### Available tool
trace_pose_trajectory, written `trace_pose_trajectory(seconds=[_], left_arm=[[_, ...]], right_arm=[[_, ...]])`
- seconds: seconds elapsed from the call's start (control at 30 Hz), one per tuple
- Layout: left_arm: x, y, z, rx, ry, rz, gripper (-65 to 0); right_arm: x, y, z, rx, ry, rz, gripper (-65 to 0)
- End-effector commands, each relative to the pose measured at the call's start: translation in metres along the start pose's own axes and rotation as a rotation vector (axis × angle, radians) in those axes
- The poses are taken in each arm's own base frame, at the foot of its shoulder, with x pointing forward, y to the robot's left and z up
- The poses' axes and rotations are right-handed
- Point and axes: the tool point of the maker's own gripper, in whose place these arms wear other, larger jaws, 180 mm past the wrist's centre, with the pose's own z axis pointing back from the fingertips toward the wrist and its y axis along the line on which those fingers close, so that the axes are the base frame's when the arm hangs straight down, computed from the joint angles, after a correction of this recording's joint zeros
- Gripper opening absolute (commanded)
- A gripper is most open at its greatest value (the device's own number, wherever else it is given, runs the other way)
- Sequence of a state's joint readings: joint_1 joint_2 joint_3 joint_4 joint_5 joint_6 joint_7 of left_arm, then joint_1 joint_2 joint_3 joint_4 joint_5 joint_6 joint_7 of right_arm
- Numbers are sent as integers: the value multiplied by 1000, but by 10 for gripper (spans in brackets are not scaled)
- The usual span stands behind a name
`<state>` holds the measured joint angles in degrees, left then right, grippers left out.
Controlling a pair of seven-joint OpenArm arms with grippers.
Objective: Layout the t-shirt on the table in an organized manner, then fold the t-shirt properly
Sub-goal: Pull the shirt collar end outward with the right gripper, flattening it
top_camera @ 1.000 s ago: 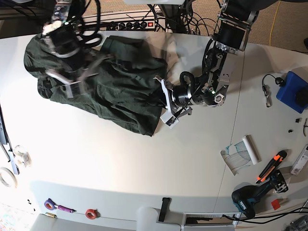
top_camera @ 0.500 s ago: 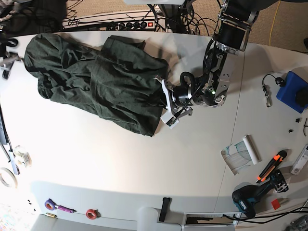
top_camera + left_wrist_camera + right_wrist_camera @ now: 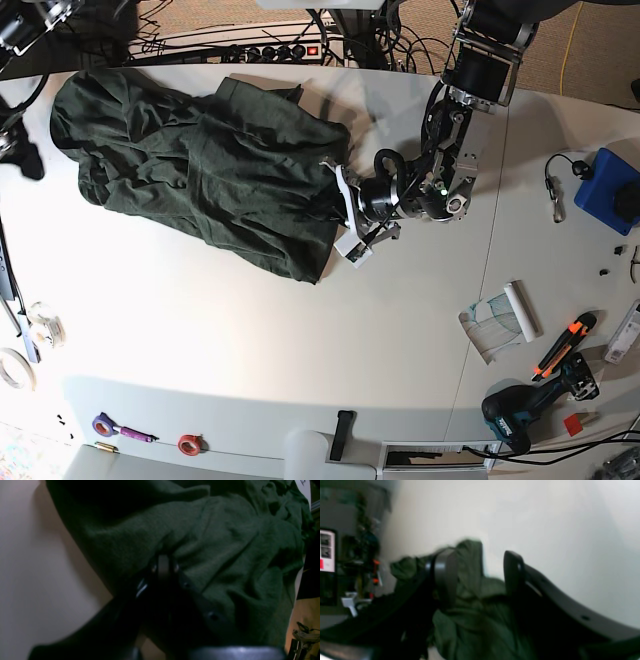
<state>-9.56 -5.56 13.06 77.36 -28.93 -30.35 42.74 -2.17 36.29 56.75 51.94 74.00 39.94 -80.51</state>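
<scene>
Now the crumpled dark green cotton t-shirt [image 3: 200,170] lies bunched on the white table's [image 3: 250,340] back part. The left gripper [image 3: 346,214] pinches its near edge, claw pressed onto fabric. By the opposite end, the right gripper [image 3: 479,562] has its claw partly open.

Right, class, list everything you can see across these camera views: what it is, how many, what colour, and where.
t-shirt: one, dark green, crumpled, upper left of table
table: one, white, fills the base view
power strip: one, black, beyond the far edge
blue box: one, blue, right edge
paper roll: one, white, right of centre
cutter: one, orange and black, lower right
drill: one, teal and black, lower right
left claw: one, black, shut on the t-shirt's right edge
right claw: one, black, open, facing the t-shirt
</scene>
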Motion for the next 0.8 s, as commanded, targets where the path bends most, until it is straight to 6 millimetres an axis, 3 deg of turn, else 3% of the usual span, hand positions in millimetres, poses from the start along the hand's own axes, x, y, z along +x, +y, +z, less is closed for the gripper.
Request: trace_pose_trajectory(seconds=[0.0, 0.1, 0.33, 0.57, 0.77], left_arm=[[0, 9, 2, 39, 30, -22, -650], [0, 9, 2, 38, 30, -22, -650], [0, 9, 2, 39, 31, -22, -650], [0, 9, 2, 38, 29, -22, -650], [0, 9, 2, 38, 29, -22, -650]], right_arm=[[23, 9, 6, 21, -51, 35, -358], [15, 11, -2, 21, -6, 46, -358], [-23, 13, -28, 0, 185, 90, -358], [-55, 1, -37, -57, 296, 104, -358], [-75, 6, -48, -26, 305, 65, -358]])
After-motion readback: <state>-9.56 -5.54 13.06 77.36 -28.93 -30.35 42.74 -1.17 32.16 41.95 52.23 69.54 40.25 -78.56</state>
